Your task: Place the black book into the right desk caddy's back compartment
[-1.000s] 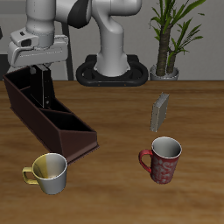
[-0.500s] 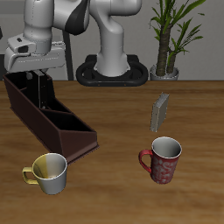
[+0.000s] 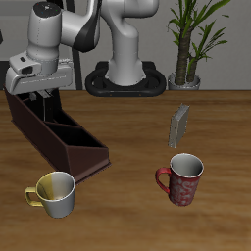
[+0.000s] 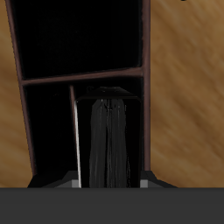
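The right desk caddy (image 3: 71, 140) is a long dark maroon-brown tray near the table's side edge, running from the back toward the front. My gripper (image 3: 44, 96) hangs low over its back end, fingers pointing down into the back compartment. In the wrist view my gripper (image 4: 109, 131) is shut on the black book (image 4: 110, 162), a thin dark slab held edge-on between the fingers, inside the caddy's walls (image 4: 145, 52). In the exterior view the book's upper part shows below the fingers, the rest hidden by the caddy's wall.
A grey patterned book (image 3: 178, 125) stands upright mid-table. A red mug (image 3: 180, 179) and a yellow-and-white mug (image 3: 54, 191) stand near the front edge. The robot base (image 3: 125, 80) and a potted plant (image 3: 186, 44) are at the back.
My gripper has moved down and slightly toward the table's side edge, carrying the black book deeper into the caddy's back end. Nothing else has moved.
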Controlling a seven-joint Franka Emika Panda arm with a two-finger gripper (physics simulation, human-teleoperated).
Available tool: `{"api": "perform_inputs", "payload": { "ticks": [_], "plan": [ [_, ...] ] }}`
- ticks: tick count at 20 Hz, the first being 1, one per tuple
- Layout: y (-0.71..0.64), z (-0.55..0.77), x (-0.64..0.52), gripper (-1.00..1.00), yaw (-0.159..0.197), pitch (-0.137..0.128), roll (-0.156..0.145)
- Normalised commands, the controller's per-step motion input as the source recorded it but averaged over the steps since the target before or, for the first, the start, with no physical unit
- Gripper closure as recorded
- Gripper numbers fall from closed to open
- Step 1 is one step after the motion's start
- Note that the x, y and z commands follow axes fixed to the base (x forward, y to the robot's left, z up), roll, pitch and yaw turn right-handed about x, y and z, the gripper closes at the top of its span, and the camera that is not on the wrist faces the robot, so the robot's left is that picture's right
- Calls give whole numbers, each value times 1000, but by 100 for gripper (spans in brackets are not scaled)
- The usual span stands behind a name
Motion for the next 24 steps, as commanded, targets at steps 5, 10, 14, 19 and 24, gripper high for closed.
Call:
{"api": "perform_inputs", "payload": {
  "ticks": [5,10,14,19,24],
  "plan": [
    [47,-191,132,100,6,26,6],
    [25,-229,118,100,20,35,4],
    [-137,-202,81,100,-4,27,-48],
    [-155,-164,15,-100,-12,38,-66],
    [-60,47,-6,-100,-12,-8,-34]
  ]
}}
